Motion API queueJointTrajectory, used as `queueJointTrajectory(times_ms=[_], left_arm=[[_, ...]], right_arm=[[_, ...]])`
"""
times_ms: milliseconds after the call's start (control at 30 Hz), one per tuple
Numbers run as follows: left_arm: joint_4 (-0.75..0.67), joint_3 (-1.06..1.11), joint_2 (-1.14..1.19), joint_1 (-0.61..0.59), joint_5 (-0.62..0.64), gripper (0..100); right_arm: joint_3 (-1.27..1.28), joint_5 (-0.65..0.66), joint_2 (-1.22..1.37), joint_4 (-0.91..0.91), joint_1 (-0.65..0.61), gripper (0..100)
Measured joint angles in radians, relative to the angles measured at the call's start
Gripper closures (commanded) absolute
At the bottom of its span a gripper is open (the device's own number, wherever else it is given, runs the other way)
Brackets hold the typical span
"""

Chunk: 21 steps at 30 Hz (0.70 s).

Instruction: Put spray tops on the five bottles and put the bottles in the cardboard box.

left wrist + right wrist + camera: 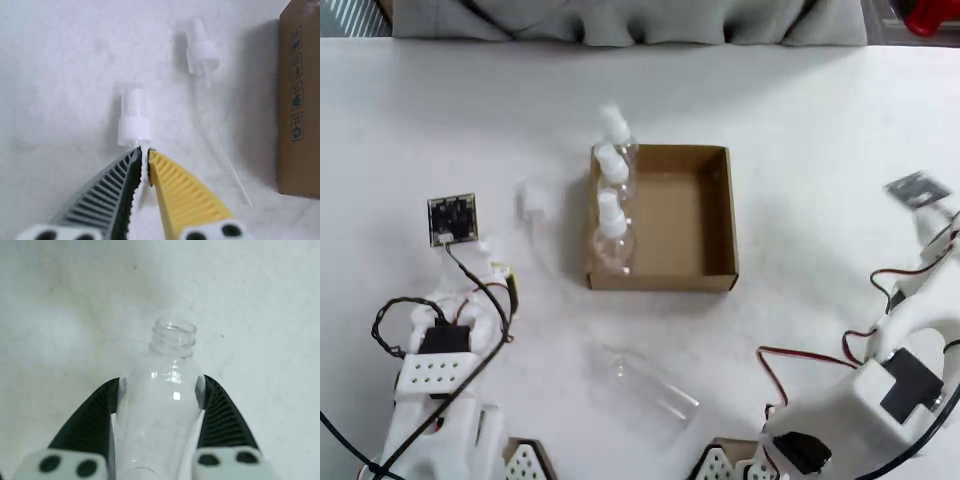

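Observation:
In the left wrist view my left gripper is shut on the base of a white spray top, just above the white table. A second spray top with a long dip tube lies further on, beside the cardboard box. My right gripper is shut on a clear, uncapped bottle, whose open neck points away from it. From above, three bottles with spray tops stand along the left wall of the cardboard box. Another clear bottle lies on its side in front of the box.
The loose spray top lies left of the box, just beyond my left arm. My right arm stands at the lower right of the table. The right part of the box holds nothing. A grey cushioned edge runs along the far side.

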Motion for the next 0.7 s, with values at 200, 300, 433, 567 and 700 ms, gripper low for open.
queueJointTrajectory(times_ms=[200,300,433,567,700], left_arm=[[0.000,0.000,0.000,0.000,0.000,98],[0.000,0.000,0.000,0.000,0.000,98],[0.072,-0.091,0.000,0.000,0.000,98],[0.278,-0.285,0.000,0.000,0.044,98],[0.434,-0.465,0.000,0.028,0.054,98]], right_arm=[[-0.031,-0.224,-0.141,0.160,0.002,98.4],[0.018,-0.235,-0.212,0.167,0.023,98.4],[0.138,-0.233,-0.290,0.129,0.025,98.4],[0.253,-0.198,-0.339,0.086,0.026,98.4],[0.321,-0.184,-0.368,0.040,0.025,98.4]])
